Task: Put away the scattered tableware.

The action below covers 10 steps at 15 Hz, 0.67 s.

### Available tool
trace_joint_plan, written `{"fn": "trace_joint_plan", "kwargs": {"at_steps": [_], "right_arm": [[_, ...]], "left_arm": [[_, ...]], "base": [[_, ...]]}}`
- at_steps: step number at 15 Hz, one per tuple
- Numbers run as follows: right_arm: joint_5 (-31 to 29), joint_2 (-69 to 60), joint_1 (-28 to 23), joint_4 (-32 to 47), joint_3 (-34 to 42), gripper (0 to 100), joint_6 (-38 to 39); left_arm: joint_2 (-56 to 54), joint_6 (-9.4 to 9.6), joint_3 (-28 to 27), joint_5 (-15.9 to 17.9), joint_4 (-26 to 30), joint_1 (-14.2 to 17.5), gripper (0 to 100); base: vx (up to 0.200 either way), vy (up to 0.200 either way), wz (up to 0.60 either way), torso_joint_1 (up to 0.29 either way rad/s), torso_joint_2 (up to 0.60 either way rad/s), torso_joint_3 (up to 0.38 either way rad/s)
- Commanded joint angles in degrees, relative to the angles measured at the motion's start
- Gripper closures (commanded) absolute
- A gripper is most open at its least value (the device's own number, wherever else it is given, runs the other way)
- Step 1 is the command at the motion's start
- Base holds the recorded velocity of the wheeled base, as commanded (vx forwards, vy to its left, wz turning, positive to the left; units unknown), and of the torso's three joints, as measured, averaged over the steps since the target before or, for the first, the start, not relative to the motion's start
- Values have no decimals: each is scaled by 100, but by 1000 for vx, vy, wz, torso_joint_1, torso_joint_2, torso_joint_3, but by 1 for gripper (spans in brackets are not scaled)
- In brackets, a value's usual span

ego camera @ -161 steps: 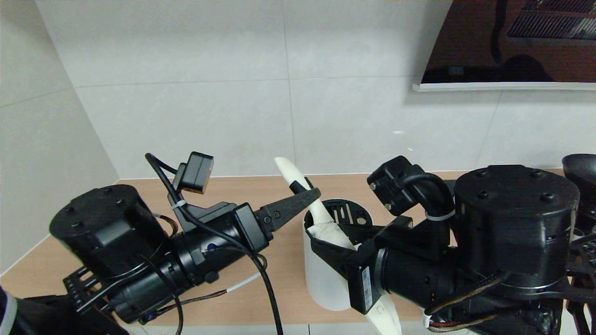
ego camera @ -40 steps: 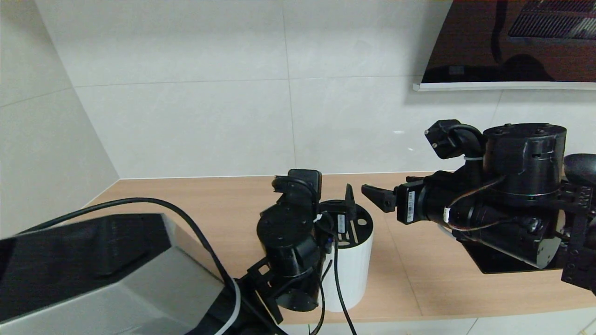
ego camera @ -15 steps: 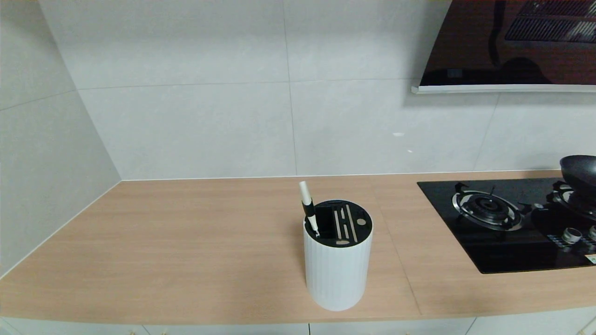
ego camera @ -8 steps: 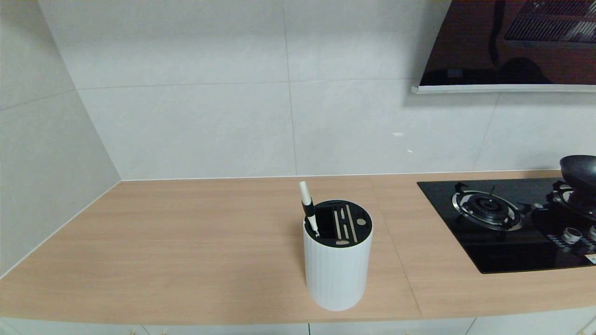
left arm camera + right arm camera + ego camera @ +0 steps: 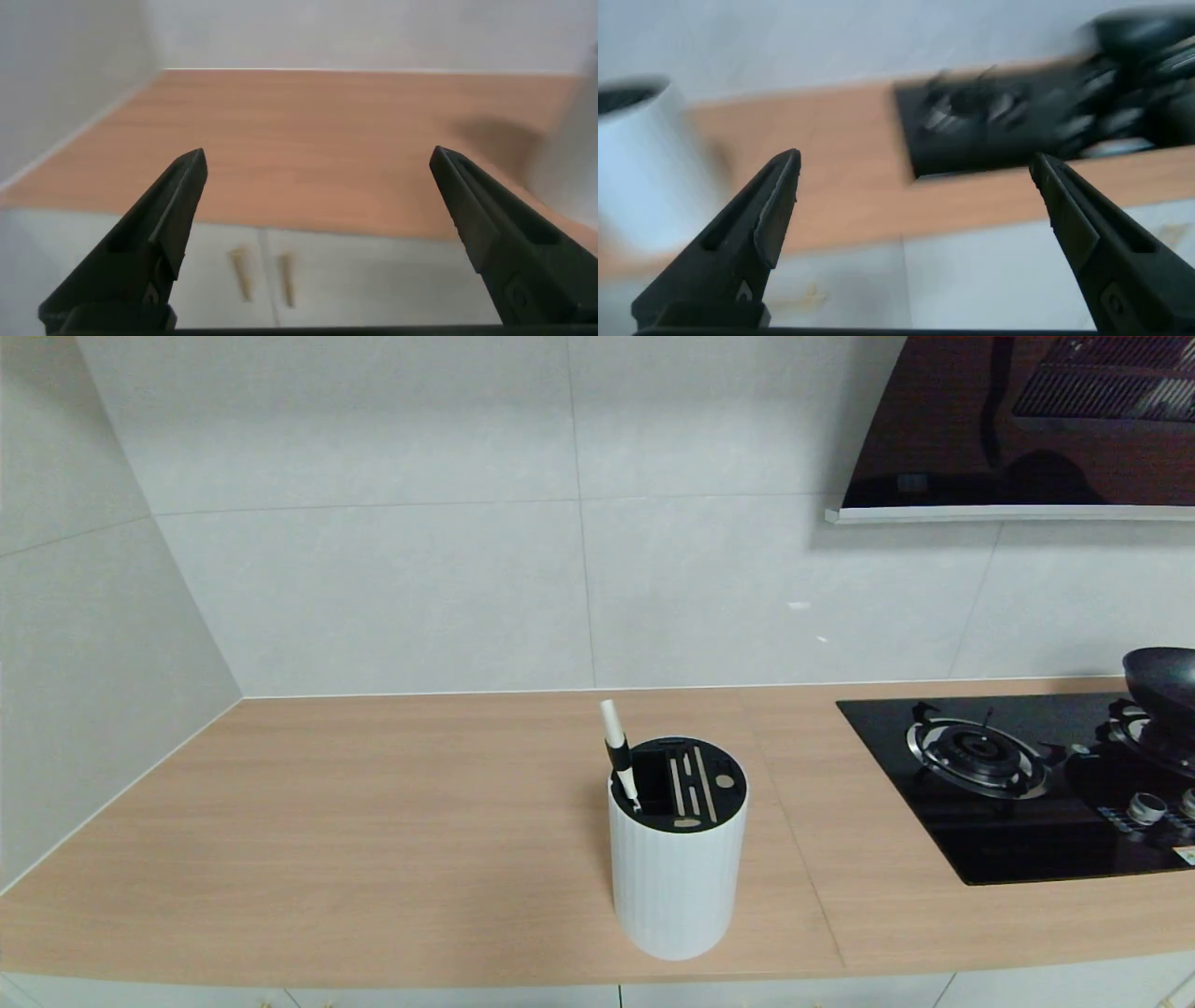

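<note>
My left gripper (image 5: 318, 161) hangs before the counter (image 5: 373, 821) edge, left of the holder (image 5: 677, 887), jaws spread wide with nothing between them. The utensil (image 5: 616, 751) stands in the holder's left slot, its handle tilted slightly left. Right of the holder, toward the hob (image 5: 1008, 803), my right gripper (image 5: 915, 166) gapes wide, empty.

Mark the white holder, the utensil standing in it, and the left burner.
white holder (image 5: 677, 887), head view, ribbed front wall.
utensil (image 5: 621, 754), head view, black band of its handle.
left burner (image 5: 977, 754), head view, centre of the ring.
</note>
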<state>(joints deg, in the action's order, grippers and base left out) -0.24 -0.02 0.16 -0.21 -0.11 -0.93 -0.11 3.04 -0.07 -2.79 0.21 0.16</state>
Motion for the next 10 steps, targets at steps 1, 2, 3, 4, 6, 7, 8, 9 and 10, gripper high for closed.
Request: {"fn": "trace_joint_plan", "kwargs": {"at_steps": [1, 2, 3, 4, 6, 7, 8, 9, 10], "right_arm": [[77, 11, 2, 38, 11, 0, -118], [86, 38, 11, 30, 2, 0, -171], [77, 117, -25, 30, 11, 0, -153], [77, 117, -25, 30, 2, 0, -127], [95, 11, 11, 21, 11, 0, 31], [103, 11, 11, 30, 11, 0, 5], [165, 11, 11, 21, 11, 0, -13], [174, 11, 11, 21, 11, 0, -4], [174, 11, 11, 21, 11, 0, -4]], "left_arm": [[20, 13, 7, -2, -3, 2, 0], [20, -49, 7, -2, -12, 2, 0], [20, -251, 7, -11, -21, 2, 0], [20, -356, 7, -11, -21, 2, 0], [11, -356, 7, -11, -21, 2, 0], [11, -356, 7, -11, -21, 2, 0], [11, -356, 7, -11, -21, 2, 0], [11, -356, 7, -11, -21, 2, 0], [11, -356, 7, -11, -21, 2, 0]], "base": [[0, 0, 0, 0, 0, 0], [0, 0, 0, 0, 0, 0], [0, 0, 0, 0, 0, 0], [0, 0, 0, 0, 0, 0], [0, 0, 0, 0, 0, 0], [0, 0, 0, 0, 0, 0], [0, 0, 0, 0, 0, 0], [0, 0, 0, 0, 0, 0], [0, 0, 0, 0, 0, 0]]}}
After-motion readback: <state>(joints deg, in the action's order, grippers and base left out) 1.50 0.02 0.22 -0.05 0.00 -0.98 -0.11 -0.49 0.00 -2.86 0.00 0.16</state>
